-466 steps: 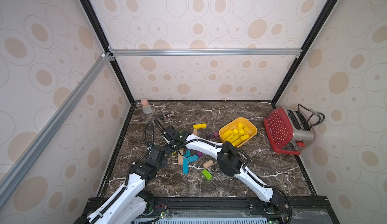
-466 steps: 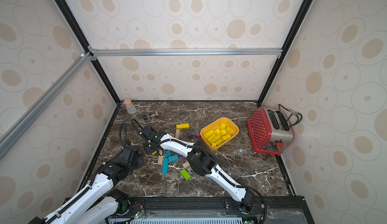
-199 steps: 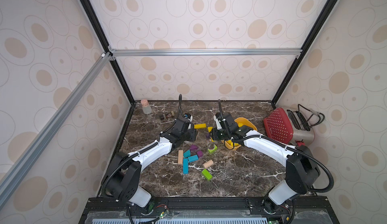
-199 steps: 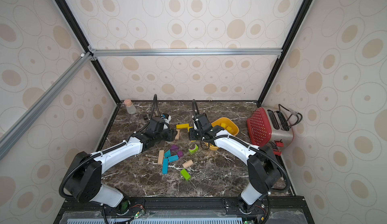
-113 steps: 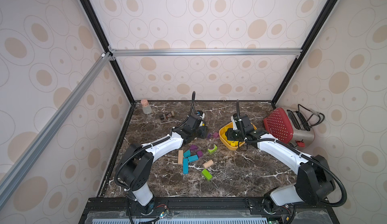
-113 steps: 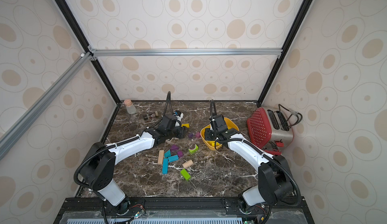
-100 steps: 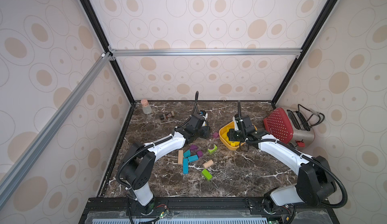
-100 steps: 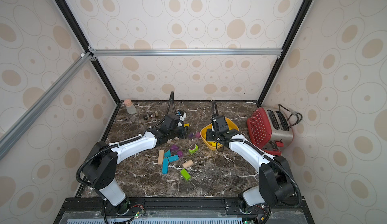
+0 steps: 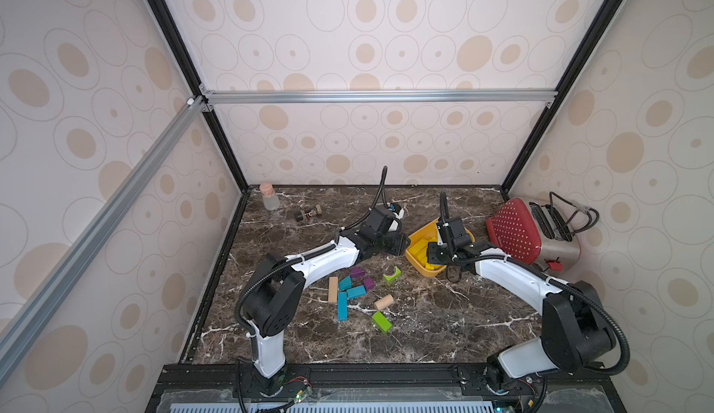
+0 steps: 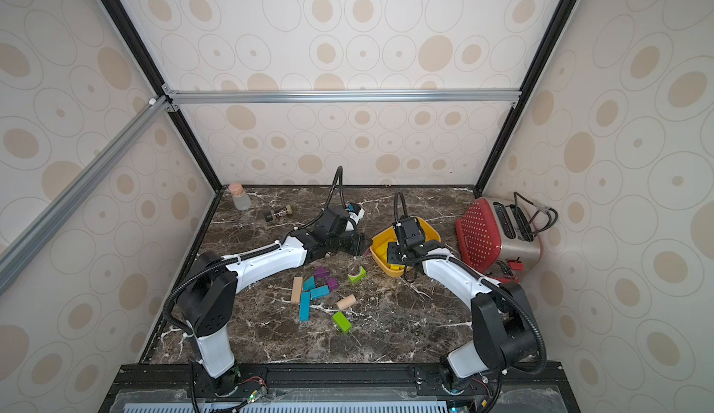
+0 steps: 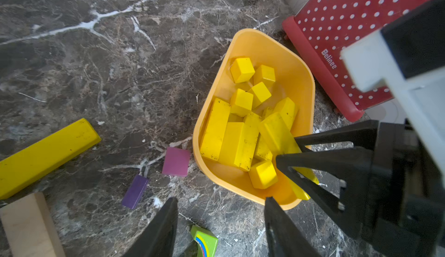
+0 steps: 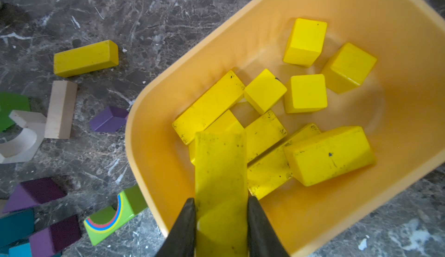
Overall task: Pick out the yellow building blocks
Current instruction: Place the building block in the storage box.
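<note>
The right gripper (image 12: pixel 220 199), clamped on a yellow bar (image 12: pixel 220 162), should release low inside the bowl (image 12: pixel 154 171); the left gripper (image 11: pixel 220 198) hangs half-open, empty.

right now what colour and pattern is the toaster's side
Red with small white dots. The toaster shows it best in the left wrist view.

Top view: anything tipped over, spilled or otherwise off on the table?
Yes. The red toaster stands upright by the right wall, dotted face sideways, slots facing up. A small dark bottle near the back lies flat. One yellow block sits outside the yellow bowl.
</note>
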`<state>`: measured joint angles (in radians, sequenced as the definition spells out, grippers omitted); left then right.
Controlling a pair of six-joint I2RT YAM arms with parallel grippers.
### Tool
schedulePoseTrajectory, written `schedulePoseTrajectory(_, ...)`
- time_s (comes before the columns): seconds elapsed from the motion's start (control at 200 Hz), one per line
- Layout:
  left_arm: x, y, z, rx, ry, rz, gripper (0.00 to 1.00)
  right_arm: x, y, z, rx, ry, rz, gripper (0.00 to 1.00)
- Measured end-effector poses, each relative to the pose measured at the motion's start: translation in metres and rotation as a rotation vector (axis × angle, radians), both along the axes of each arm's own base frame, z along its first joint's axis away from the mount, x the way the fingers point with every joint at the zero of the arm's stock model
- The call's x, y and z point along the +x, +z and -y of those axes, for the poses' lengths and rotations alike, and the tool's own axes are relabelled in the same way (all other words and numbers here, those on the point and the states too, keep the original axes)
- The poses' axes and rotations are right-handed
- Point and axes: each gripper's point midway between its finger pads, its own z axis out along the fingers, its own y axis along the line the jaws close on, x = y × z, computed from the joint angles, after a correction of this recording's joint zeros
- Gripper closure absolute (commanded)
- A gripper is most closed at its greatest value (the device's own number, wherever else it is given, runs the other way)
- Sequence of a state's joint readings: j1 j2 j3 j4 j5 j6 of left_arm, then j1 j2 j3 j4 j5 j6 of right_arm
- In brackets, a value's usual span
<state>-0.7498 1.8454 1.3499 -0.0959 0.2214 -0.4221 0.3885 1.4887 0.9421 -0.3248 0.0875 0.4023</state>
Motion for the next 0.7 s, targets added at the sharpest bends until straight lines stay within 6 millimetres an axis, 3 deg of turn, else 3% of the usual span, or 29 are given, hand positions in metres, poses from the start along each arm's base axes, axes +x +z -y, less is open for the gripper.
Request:
schedulePoseTrajectory(0.07,-0.003,-0.003,0.001,0.006,-0.008,-0.012,0.43,0.0,-0.006,0.002,-0.01,-0.004,-0.015,0.74)
schedulePoseTrajectory(0.17,-0.006,-0.006,0.001,0.016,-0.013,-0.024,0.43,0.0,-0.011,0.002,-0.016,-0.007,-0.027,0.55)
schedulePoseTrajectory(0.27,-0.008,-0.009,-0.002,0.031,-0.011,-0.037,0.42,0.0,-0.011,0.004,-0.02,-0.011,-0.025,0.47)
schedulePoseTrajectory(0.701,-0.009,-0.012,-0.004,0.047,-0.008,-0.043,0.42,0.001,-0.009,0.005,-0.02,-0.026,-0.02,0.43)
